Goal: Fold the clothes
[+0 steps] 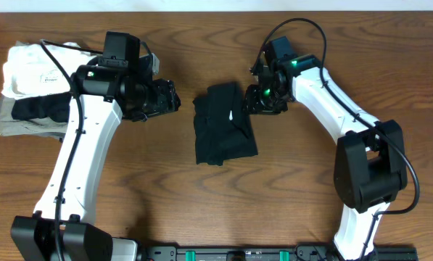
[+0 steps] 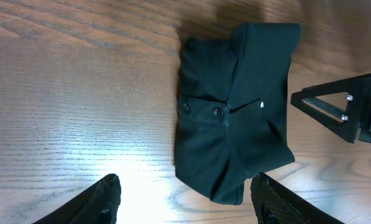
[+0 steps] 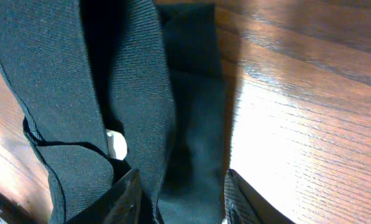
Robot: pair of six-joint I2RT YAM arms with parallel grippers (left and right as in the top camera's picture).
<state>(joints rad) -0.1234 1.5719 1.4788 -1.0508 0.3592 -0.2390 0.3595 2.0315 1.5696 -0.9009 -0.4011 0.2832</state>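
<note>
A brown wooden tabletop (image 1: 165, 196) is seen from above, with a white arm reaching in from each side. The left arm (image 1: 85, 145) is stretched towards the middle, and the right arm (image 1: 332, 109) is bent in from the near right side. A stack of folded white and grey garments (image 1: 35, 72) is set at the far left corner. The black T-shirt (image 1: 223, 127) is laid in the middle of the tabletop, folded into a compact, slightly rumpled rectangle, between the two arms. The left fingers (image 1: 169, 98) are held apart well above the tabletop, to the left of the shirt, with nothing between them. The right fingers (image 1: 258, 104) are placed astride a fold at its right edge; whether the fabric is clamped cannot be told. A tiny white mark (image 2: 262, 105) is seen on the cloth.
</note>
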